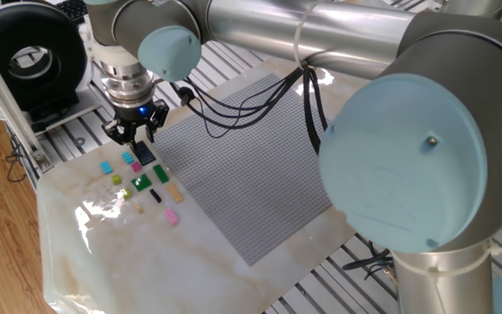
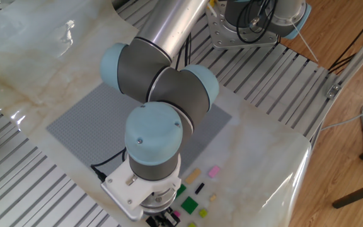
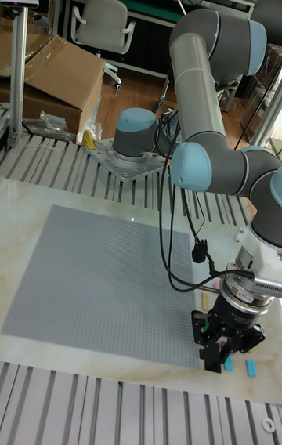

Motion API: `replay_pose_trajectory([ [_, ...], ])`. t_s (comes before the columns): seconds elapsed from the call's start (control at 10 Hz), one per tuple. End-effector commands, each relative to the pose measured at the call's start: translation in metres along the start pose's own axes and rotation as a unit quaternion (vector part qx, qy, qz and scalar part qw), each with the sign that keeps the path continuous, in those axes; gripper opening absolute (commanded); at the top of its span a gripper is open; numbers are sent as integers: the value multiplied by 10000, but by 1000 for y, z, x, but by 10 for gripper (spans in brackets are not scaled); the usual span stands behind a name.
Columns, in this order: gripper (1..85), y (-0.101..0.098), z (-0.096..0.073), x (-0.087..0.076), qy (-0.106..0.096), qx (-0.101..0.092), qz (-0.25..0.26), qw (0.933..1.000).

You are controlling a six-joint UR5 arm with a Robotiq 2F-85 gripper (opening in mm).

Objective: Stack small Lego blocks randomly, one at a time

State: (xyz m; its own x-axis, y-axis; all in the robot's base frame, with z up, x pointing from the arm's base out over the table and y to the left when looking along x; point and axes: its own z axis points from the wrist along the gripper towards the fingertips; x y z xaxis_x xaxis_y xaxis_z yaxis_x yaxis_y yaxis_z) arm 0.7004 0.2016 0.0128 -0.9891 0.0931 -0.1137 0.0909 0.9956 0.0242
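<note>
The small Lego blocks lie in a loose cluster on the marble sheet beside the grey baseplate: cyan, pink, yellow-green, green, tan, black and a dark plate. My gripper hangs just above the dark plate and a cyan block, its fingers apart with nothing between them. The other fixed view shows the green block, a pink block and the gripper at the bottom edge. In the tall view the gripper hovers over cyan blocks.
A black round device stands at the back left on the slatted aluminium table. The arm's large elbow joint fills the right foreground. Cables trail across the baseplate. The marble sheet's edge lies near the blocks.
</note>
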Motion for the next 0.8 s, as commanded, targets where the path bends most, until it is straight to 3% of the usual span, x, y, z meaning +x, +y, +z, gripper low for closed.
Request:
replay_pose_trajectory([
  [0.0, 397, 1, 1, 2, 34, -26, 20, 10000],
  [0.7, 397, 3, -12, 4, 54, 22, -116, 9999],
])
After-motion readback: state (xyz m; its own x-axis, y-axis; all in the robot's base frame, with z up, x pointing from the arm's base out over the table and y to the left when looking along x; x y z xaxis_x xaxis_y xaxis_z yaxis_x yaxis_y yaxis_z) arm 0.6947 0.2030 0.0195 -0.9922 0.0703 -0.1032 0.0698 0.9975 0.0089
